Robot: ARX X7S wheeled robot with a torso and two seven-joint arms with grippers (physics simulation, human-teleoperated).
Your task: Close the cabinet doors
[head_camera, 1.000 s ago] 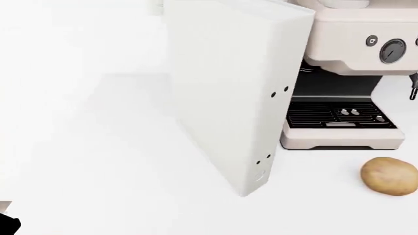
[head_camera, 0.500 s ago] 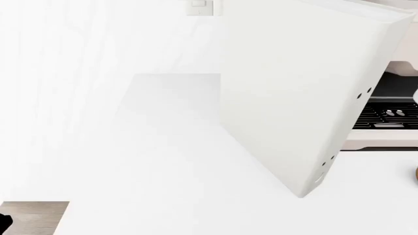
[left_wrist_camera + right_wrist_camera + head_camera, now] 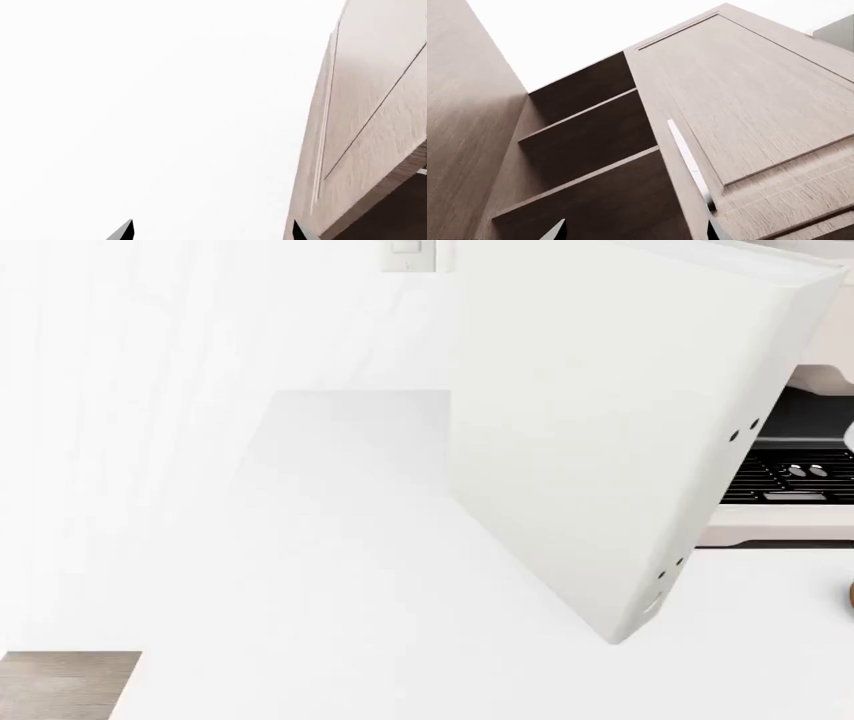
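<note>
A large plain off-white box-like slab [image 3: 601, 430] stands on the white counter [image 3: 334, 620] in the head view, its thick edge with small dark holes facing the lower right. Neither gripper shows in the head view. The left gripper [image 3: 210, 232] is open, its two dark fingertips wide apart against plain white, with a brown wooden panel [image 3: 373, 100] beside one tip. My right gripper [image 3: 635, 231] is open too, nothing between its tips, looking up at open brown shelves [image 3: 587, 150] and a brown wooden front with a metal handle [image 3: 690, 167].
A cream coffee machine [image 3: 787, 510] with a dark drip grid stands behind the slab at the right edge. A wall switch [image 3: 407, 252] sits at the top. A strip of brown wood [image 3: 67, 685] shows at the lower left, past the counter's edge.
A little earlier the head view swung left: the slab and coffee machine slid right in the picture and the potato almost left it. A dark shape at the lower left edge is gone.
</note>
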